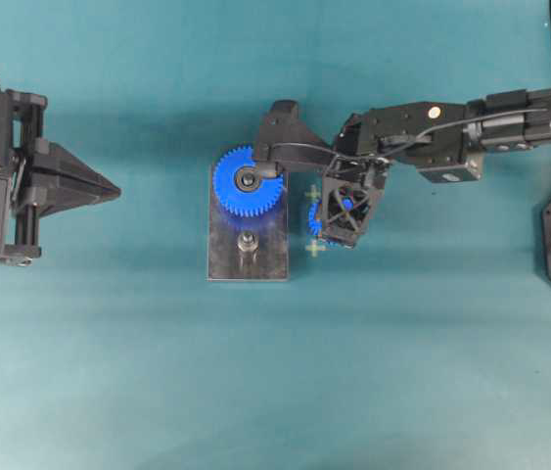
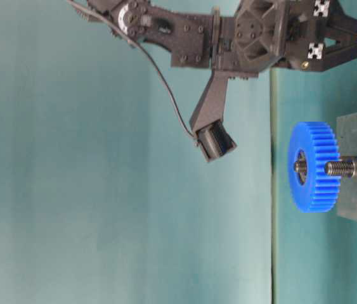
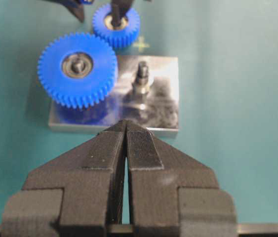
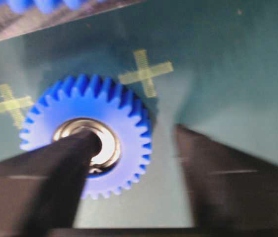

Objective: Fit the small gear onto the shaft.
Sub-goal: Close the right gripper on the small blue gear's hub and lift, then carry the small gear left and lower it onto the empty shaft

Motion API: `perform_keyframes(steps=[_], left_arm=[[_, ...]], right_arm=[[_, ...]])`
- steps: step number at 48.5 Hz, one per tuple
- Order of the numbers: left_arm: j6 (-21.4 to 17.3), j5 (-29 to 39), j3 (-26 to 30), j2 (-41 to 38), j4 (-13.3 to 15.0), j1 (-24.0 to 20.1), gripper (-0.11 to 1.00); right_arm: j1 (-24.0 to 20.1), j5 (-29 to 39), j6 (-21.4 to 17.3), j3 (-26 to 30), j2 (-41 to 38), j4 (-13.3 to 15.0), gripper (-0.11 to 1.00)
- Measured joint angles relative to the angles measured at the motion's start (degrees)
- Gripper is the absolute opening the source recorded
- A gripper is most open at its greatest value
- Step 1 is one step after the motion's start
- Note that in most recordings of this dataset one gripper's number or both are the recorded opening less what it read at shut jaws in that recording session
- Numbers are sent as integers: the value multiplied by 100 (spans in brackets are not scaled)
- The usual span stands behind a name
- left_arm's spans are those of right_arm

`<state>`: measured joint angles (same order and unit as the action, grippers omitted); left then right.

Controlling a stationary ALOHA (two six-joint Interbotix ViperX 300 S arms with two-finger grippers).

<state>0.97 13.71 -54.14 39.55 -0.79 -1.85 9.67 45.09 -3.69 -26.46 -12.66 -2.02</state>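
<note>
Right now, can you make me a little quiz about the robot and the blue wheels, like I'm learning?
1. True or false: the small gear is already on the shaft.
2. Which wheel sits on the grey plate? A) the larger gear B) the small gear
3. Which gripper has one finger poked into the small gear's middle hole?

Key:
1. False, it lies on the table beside the plate.
2. A
3. The right gripper; the left gripper is shut, away from everything.

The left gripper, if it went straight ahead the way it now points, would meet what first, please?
Probably the near edge of the grey metal plate, judging by the left gripper, whose shut jaws aim at it. The shaft and large gear stand behind; height is unclear.
</note>
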Motion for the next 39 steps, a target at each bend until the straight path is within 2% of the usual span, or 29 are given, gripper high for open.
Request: perform_keyframes(steps=[3,15,23,30,39], left_arm=[[0,-26,0,0,0,9,0],[97,-44,0,9,0,9,0],[123,-44,-9,9,0,9,0],[123,-53,-18,18,0,18,0],[123,-53,-18,18,0,18,0]], right_arm=[[-9,70,0,35,-9,-9,36],[70,483,-35,176,114,26,36],[79,1055,-141,712,448,-26,36],[18,1512,-176,1257,510,-290,36],[-202,1661,-176,1951,343,-598,36]])
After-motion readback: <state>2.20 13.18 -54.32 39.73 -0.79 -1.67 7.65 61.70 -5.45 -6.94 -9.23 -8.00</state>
